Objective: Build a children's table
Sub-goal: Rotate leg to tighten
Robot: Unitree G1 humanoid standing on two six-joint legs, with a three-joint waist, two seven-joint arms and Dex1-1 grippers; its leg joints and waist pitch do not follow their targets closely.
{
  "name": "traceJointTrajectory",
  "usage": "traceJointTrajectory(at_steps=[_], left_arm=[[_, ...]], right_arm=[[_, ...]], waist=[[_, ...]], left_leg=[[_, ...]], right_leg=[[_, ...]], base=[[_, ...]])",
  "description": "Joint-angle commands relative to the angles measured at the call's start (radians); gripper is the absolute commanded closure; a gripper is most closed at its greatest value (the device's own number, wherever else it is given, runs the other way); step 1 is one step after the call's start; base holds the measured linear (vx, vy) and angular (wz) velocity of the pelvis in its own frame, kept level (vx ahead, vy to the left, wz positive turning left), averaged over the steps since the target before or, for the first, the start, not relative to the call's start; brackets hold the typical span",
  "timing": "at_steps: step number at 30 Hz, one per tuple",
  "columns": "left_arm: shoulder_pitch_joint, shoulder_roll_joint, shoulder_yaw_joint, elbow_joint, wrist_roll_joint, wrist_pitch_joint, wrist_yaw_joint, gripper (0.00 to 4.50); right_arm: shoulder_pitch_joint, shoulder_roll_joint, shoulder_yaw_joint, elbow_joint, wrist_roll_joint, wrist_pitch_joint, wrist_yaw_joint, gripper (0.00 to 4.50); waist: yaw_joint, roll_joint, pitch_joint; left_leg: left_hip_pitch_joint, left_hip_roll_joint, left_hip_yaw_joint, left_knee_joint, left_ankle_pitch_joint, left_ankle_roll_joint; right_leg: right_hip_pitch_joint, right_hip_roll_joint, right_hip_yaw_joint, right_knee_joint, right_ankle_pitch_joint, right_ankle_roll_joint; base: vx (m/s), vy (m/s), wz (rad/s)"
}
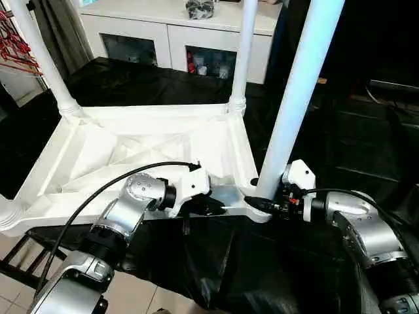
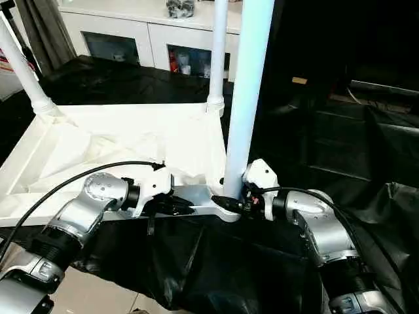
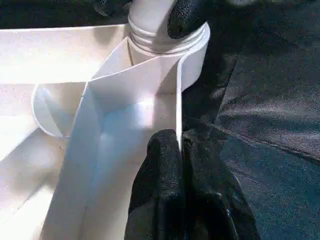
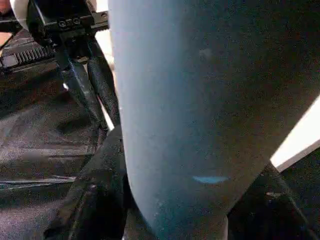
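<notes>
1. Silver-cased forearms, mine, are reaching in from the near edge toward the table top (image 1: pixel 131 150), the left arm on the left and the right arm on the right.
2. My left gripper (image 1: pixel 219 208) is clamping the thin near rim wall of the top; in the left wrist view my two black fingers (image 3: pixel 160 175) are pressing together with the white wall edge between them.
3. My right gripper (image 1: pixel 262 204) is closing round the foot of the nearest leg (image 1: pixel 298 91), just above the near right corner socket (image 3: pixel 170 42); in the right wrist view a black finger (image 4: pixel 95 200) is lying against each side of the tube.
4. The children's table is lying upside down on black sheeting (image 1: pixel 366 144), its ribbed underside facing up.
5. The nearest leg is standing in the near right socket, rising almost upright with a slight lean and leaving the top of the head views.
6. A leg base (image 1: pixel 8 212) is sitting in the near left corner at the picture's edge.
7. The black sheeting is hanging over the near edge toward a tiled floor (image 1: pixel 137 294).
8. Two further legs are standing in the far corner sockets: the far left one (image 1: pixel 39 59) is tilting, the far right one (image 1: pixel 245 52) is standing upright.
9. A white cabinet (image 1: pixel 177 33) with glass doors is standing beyond the sheeting.
</notes>
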Motion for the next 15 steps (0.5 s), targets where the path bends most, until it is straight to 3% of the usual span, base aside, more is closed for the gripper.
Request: traceJointTrajectory(at_steps=[1, 3, 5, 6, 8, 9, 12, 13, 14, 15], left_arm=[[-0.044, -0.046, 0.029, 0.031, 0.01, 0.025, 0.137, 4.5], [-0.057, -0.061, 0.036, 0.05, 0.019, 0.033, 0.18, 4.5], [-0.083, -0.094, 0.047, 0.089, 0.039, 0.051, 0.272, 4.5], [-0.097, -0.115, 0.053, 0.109, 0.044, 0.064, 0.315, 4.5], [-0.128, -0.16, 0.065, 0.15, 0.053, 0.095, 0.405, 4.5], [-0.155, -0.199, 0.079, 0.186, 0.052, 0.116, 0.474, 4.5], [-0.175, -0.227, 0.088, 0.217, 0.05, 0.119, 0.517, 4.5], [-0.188, -0.245, 0.097, 0.238, 0.044, 0.116, 0.543, 4.5], [-0.198, -0.257, 0.099, 0.254, 0.044, 0.112, 0.561, 4.5], [-0.205, -0.268, 0.098, 0.264, 0.045, 0.103, 0.566, 4.5]], right_arm=[[0.027, 0.037, 0.021, 0.036, -0.026, 0.016, -0.063, 2.46], [0.023, 0.06, 0.007, 0.055, -0.034, 0.015, -0.119, 2.49], [0.01, 0.114, -0.029, 0.106, -0.05, 0.03, -0.256, 2.5], [0.001, 0.144, -0.045, 0.135, -0.055, 0.036, -0.321, 2.51], [-0.019, 0.207, -0.075, 0.191, -0.061, 0.047, -0.453, 2.52], [-0.041, 0.264, -0.099, 0.23, -0.068, 0.058, -0.563, 2.52], [-0.062, 0.31, -0.112, 0.257, -0.065, 0.06, -0.623, 2.52], [-0.078, 0.336, -0.108, 0.272, -0.072, 0.05, -0.65, 2.52], [-0.097, 0.358, -0.094, 0.288, -0.09, 0.038, -0.672, 2.52], [-0.116, 0.38, -0.079, 0.303, -0.101, 0.025, -0.676, 2.52]], waist=[[-0.001, -0.012, -0.055], [0.0, -0.016, -0.055], [-0.005, -0.023, -0.051], [-0.007, -0.018, -0.052], [-0.01, -0.019, -0.051], [-0.012, -0.014, -0.051], [-0.015, -0.018, -0.052], [-0.017, -0.006, -0.052], [-0.018, -0.011, -0.055], [-0.02, -0.007, -0.054]], left_leg=[[0.013, 0.058, -0.02, -0.07, -0.199, 0.078], [0.019, 0.056, -0.02, -0.071, -0.221, 0.061], [0.012, 0.054, -0.022, -0.074, -0.227, 0.05], [0.016, 0.054, -0.024, -0.075, -0.247, 0.037], [0.019, 0.052, -0.026, -0.076, -0.265, 0.024], [0.019, 0.051, -0.026, -0.076, -0.268, 0.02], [0.017, 0.047, -0.026, -0.076, -0.264, 0.023], [0.017, 0.047, -0.025, -0.075, -0.269, 0.025], [0.015, 0.047, -0.026, -0.076, -0.266, 0.026], [0.013, 0.046, -0.027, -0.077, -0.267, 0.028]], right_leg=[[0.043, -0.074, 0.048, -0.078, -0.259, -0.221], [0.039, -0.075, 0.047, -0.085, -0.321, -0.206], [0.04, -0.076, 0.047, -0.089, -0.372, -0.184], [0.036, -0.077, 0.046, -0.091, -0.405, -0.175], [0.036, -0.077, 0.044, -0.097, -0.442, -0.158], [0.034, -0.077, 0.046, -0.099, -0.443, -0.154], [0.035, -0.077, 0.045, -0.102, -0.435, -0.149], [0.034, -0.075, 0.045, -0.105, -0.422, -0.149], [0.037, -0.075, 0.044, -0.1, -0.401, -0.153], [0.039, -0.075, 0.043, -0.099, -0.39, -0.16]], base=[[0.0, 0.0, 0.0], [0.0, 0.0, 0.0], [0.0, 0.0, 0.0], [0.0, 0.0, 0.0], [0.0, 0.0, 0.0], [0.0, 0.0, 0.0], [0.0, 0.0, 0.0], [0.0, 0.0, 0.0], [0.0, 0.0, 0.0], [0.0, 0.0, 0.0]])
